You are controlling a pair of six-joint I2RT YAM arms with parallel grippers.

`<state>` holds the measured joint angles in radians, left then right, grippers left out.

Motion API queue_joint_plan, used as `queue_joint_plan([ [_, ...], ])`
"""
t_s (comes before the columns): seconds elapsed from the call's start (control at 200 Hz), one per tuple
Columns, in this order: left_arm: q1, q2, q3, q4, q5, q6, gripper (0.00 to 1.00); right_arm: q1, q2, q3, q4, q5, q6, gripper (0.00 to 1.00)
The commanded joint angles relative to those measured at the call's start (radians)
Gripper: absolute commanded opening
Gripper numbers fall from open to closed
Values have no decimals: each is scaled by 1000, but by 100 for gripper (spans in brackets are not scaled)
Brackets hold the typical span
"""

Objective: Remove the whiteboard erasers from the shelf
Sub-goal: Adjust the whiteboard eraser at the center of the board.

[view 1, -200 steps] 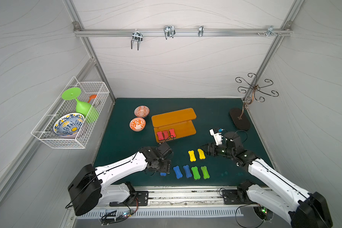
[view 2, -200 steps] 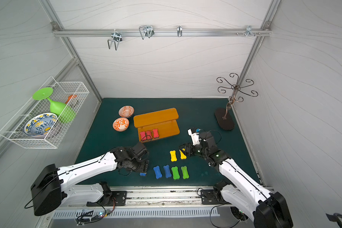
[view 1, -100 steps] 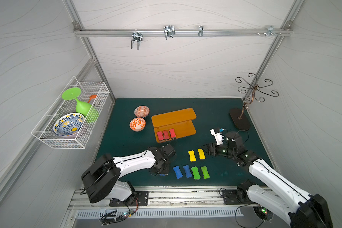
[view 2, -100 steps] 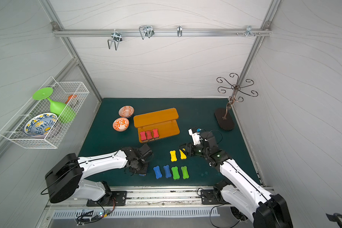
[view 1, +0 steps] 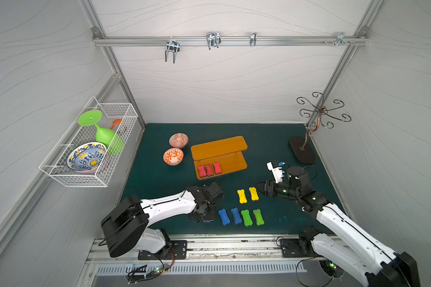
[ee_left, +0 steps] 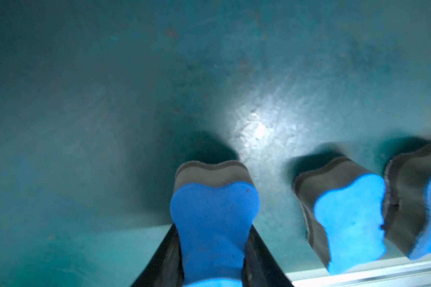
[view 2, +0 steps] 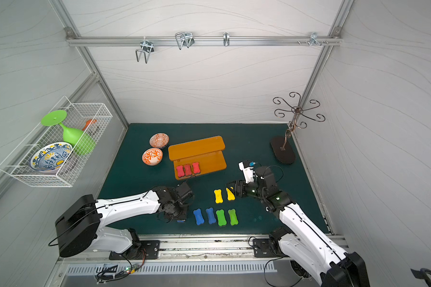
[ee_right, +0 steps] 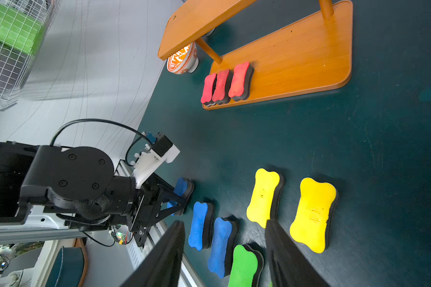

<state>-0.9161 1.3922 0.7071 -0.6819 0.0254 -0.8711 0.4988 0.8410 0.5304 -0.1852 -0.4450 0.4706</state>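
The orange-brown shelf [view 1: 230, 162] [view 2: 209, 162] [ee_right: 296, 62] stands mid-mat with three red whiteboard erasers [view 1: 209, 170] [view 2: 187, 170] [ee_right: 224, 85] side by side on its lower board. My left gripper [view 1: 204, 218] [view 2: 181, 218] [ee_left: 213, 231] is shut on a blue eraser [ee_left: 214, 218] [ee_right: 181, 187], low over the mat at the left end of the front row. Two blue erasers [view 1: 229, 216] and two green ones [view 1: 252, 217] lie in that row. My right gripper [view 1: 256, 186] [view 2: 230, 186] [ee_right: 224, 222] hangs open above two yellow erasers [view 1: 247, 195] [ee_right: 311, 213].
Two patterned bowls [view 1: 176, 149] sit left of the shelf. A dark oval stand with a curled metal tree [view 1: 302, 152] occupies the back right. A white wire basket [view 1: 90, 146] with a green glass and a bowl hangs on the left wall.
My left gripper has closed from wide open onto the blue eraser and its arm has swung lower over the mat. The right arm has stayed put.
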Motion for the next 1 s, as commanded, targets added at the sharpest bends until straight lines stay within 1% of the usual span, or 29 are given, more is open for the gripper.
queue_joint_plan([
  [0.0, -28, 22, 41, -7, -23, -48, 37, -3, -15, 11, -36, 5, -12, 57],
  [0.2, -80, 42, 58, -6, -45, -76, 37, 4, -11, 5, -30, 7, -8, 57],
  [0.59, -120, 57, 78, -33, -77, -94, 39, 4, -1, -4, -9, 17, -2, 58],
  [0.745, -121, 31, 46, -24, -81, -112, 41, 4, 1, -3, -8, 16, -1, 59],
  [0.995, -121, 70, 48, -2, -59, -97, 47, -7, -8, -6, -19, 12, -2, 60],
])
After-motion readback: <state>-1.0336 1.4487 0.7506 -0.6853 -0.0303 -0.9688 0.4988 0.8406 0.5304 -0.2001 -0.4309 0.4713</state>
